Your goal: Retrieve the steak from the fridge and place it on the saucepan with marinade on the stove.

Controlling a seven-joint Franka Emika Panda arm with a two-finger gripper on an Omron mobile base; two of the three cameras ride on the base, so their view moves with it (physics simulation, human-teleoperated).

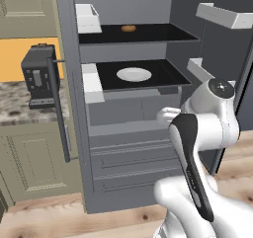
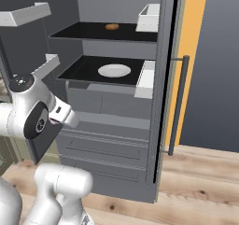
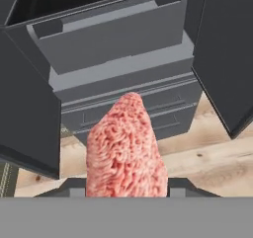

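Note:
The steak, a pinkish-red grainy piece of meat, stands upright between my gripper's two dark fingertips, which are shut on it. The hand is held in front of the fridge's drawers, a little back from them, over the wooden floor. Both doors of the grey fridge stand open. A white plate lies bare on the lower dark shelf. The saucepan, the marinade and the stove are out of view.
A brown oval lump rests on the upper shelf. White door bins hang on both open doors, which flank the hand. A black coffee machine sits on the counter left of the fridge. Wooden floor lies below.

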